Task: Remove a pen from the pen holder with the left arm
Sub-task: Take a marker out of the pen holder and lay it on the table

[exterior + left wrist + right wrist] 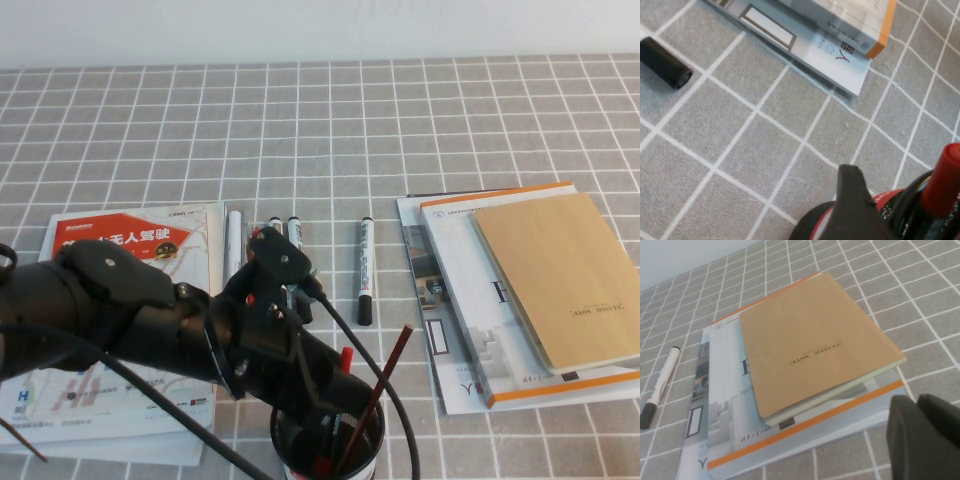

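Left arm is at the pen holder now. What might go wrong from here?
1. The left gripper sits at the pen holder rim; a bump or off-centre pull might tip the holder.
2. The red-capped pen and the leaning dark-red pen stand close, so one may drag the other.
3. The arm's black cable hangs beside the leaning pen and might snag it.
The right gripper sits by the tan notebook, uninvolved.

The tan notebook (810, 330) said "CLASSIC NOTE" on its cover. The red banner on the booklet (120, 232) had the Chinese words 无人驾驶. The orange-edged book (730, 365) showed a big "H".
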Controlling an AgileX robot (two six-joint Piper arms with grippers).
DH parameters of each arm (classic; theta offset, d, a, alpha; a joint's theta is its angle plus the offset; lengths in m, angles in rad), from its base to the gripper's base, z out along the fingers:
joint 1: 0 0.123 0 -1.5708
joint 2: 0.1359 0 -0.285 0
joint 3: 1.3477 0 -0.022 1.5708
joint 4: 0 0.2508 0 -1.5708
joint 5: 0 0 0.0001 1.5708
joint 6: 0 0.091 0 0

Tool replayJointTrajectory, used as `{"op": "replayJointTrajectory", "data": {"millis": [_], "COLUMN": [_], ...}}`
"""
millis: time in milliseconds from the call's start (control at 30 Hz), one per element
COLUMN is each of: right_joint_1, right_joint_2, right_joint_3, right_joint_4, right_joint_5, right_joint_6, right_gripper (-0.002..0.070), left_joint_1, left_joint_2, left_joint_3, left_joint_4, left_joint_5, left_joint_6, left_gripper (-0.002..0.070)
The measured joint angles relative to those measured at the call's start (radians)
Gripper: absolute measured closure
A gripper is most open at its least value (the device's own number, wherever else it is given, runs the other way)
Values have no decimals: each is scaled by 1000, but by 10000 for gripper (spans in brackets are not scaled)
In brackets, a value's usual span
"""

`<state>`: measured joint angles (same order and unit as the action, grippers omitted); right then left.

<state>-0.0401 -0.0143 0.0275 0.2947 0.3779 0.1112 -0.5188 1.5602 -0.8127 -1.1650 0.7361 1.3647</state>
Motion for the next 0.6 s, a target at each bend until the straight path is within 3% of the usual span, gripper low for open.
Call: {"op": "replayJointTrajectory", "data": {"millis": [600], "right_joint_1": [0], "right_joint_2": [0], "right_joint_3": [0], "right_joint_4": [0], "right_joint_5": [0], "right_joint_6": [0], "right_gripper": [689], "left_joint_1": [53], "left_joint_2": [-126], "left_joint_3": [0], "left_joint_4": [2], "left_joint_5": [-7], "left_joint_6": [51], "left_gripper": [286]}}
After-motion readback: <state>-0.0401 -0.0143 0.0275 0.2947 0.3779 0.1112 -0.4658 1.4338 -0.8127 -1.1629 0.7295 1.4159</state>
